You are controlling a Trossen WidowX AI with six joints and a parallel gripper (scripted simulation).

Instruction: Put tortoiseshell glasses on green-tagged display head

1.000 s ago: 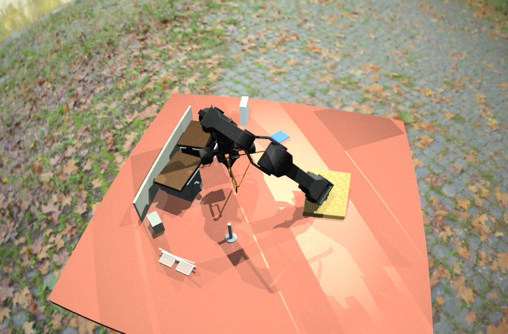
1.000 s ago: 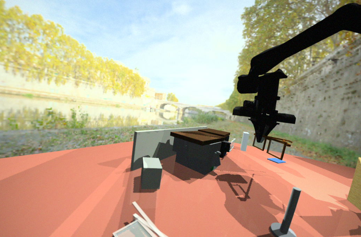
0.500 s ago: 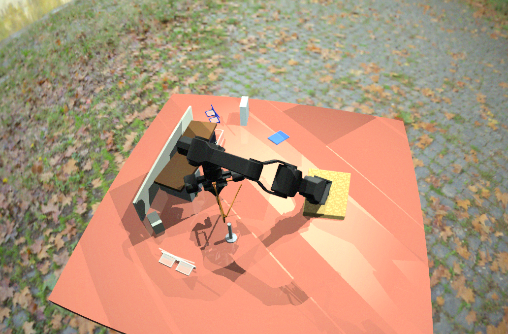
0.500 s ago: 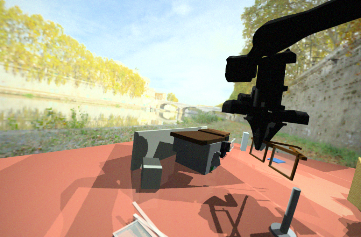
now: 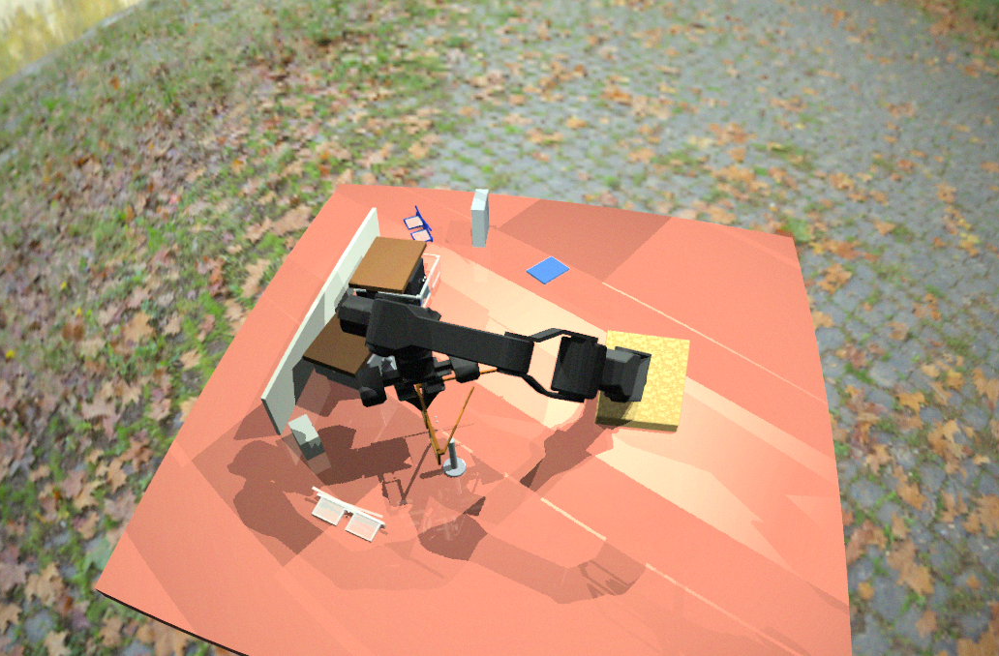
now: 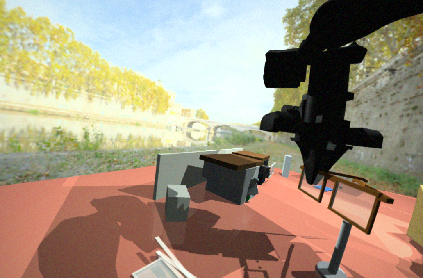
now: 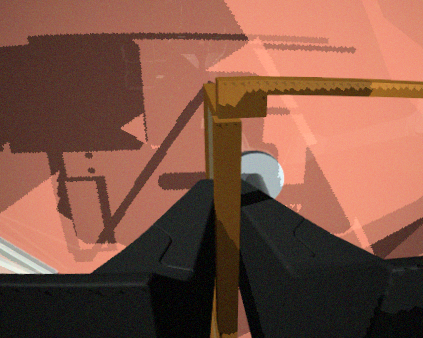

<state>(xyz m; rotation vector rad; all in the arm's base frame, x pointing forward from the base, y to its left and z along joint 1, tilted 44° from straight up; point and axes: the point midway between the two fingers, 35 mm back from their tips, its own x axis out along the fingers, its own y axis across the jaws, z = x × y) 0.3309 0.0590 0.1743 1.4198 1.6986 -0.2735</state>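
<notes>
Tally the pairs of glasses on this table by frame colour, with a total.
Tortoiseshell, held in the end effector: 1
White, lying flat on the table: 1
Blue, near the far edge: 1
White, on the far display head: 1
Total: 4

1. White glasses (image 5: pixel 348 517) lie flat near the table's front edge.
2. Small blue glasses (image 5: pixel 417 223) sit by a white block (image 5: pixel 479 217).
3. A blue square (image 5: pixel 547 270) lies flat.
4. A grey post (image 5: pixel 454 458) stands up.
5. A small grey cube (image 6: pixel 177 202) sits near the wall panel (image 5: pixel 316 317).
</notes>
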